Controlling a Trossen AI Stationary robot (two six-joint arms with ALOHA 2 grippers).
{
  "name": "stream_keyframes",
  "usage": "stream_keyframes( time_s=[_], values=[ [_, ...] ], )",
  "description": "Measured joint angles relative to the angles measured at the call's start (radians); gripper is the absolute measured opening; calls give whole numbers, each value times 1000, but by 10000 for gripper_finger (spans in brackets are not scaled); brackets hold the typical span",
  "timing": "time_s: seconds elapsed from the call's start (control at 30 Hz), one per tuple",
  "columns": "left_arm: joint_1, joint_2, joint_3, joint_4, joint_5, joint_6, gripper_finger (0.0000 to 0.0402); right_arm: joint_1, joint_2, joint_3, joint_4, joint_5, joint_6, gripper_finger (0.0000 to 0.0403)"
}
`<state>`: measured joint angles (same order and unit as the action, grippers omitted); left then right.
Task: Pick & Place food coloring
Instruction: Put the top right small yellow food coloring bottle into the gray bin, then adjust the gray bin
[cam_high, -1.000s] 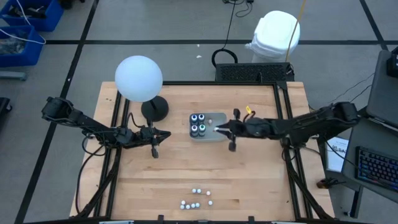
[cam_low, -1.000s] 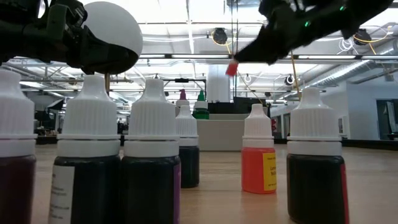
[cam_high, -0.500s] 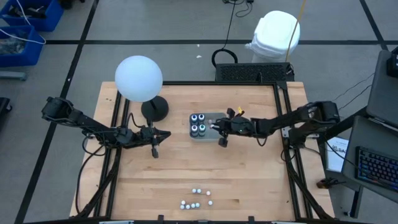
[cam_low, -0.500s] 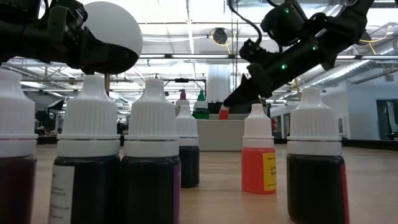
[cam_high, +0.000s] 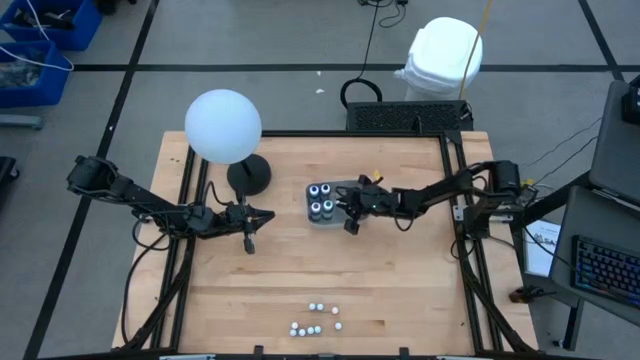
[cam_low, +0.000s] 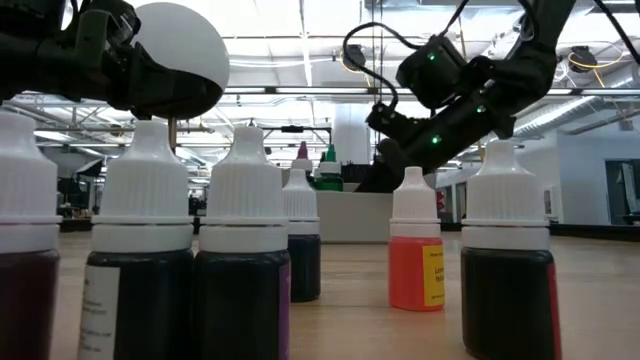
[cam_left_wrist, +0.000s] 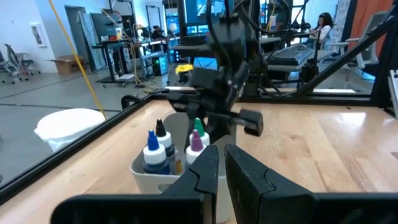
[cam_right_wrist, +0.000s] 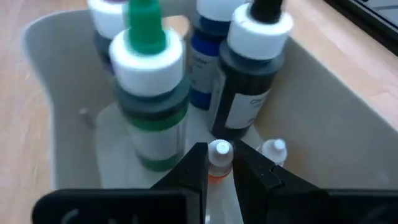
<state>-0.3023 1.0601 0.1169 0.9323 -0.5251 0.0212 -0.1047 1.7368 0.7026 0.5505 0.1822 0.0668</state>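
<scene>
A pale tray (cam_high: 322, 222) in the middle of the table holds several larger food coloring bottles (cam_high: 321, 198) with coloured tips, seen close as green (cam_right_wrist: 149, 93) and black (cam_right_wrist: 255, 68). My right gripper (cam_high: 347, 207) reaches into the tray from the table's right and is shut on a tiny white-capped orange bottle (cam_right_wrist: 219, 149). Another tiny white cap (cam_right_wrist: 273, 149) stands beside it on the tray floor. Several tiny bottles (cam_high: 315, 320) stand near the table's near edge. My left gripper (cam_high: 268, 214) waits left of the tray, shut and holding nothing. My right gripper pinches the tiny bottle by its white cap (cam_right_wrist: 219, 169) between its two fingertips (cam_right_wrist: 198, 163). The fingers come from the table's right, slanting down. The bottle stands upright inside the tray; whether its bottom rests on the tray floor, I cannot tell.
A lamp with a white globe (cam_high: 223, 125) and a black base (cam_high: 248, 177) stands at the far left of the tabletop. In the low view the near bottles (cam_low: 245, 250) and an orange one (cam_low: 415, 260) fill the foreground. Bare wood lies between the tray and those bottles.
My right gripper has come down and toward the table's left, tipping further downward, and has carried the tiny orange bottle from above the tray's right end down into the tray. It has stayed shut on the bottle.
</scene>
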Motion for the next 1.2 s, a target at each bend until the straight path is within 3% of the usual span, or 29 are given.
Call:
stream_keyframes(
  time_s=[0.4,0.77,1.03,1.2],
  values=[
    [0,0,0,-1,0,5,37,0,24,10,-8,-4,-16,47],
    [0,0,0,-2,0,-3,37,0,-3,11,-4,-1,-43,118],
    [0,0,0,-20,26,-63,37,0,-130,11,-126,7,-53,126],
    [-1,0,0,-80,96,-141,37,13,-275,12,-312,89,-60,114]
  ],
)
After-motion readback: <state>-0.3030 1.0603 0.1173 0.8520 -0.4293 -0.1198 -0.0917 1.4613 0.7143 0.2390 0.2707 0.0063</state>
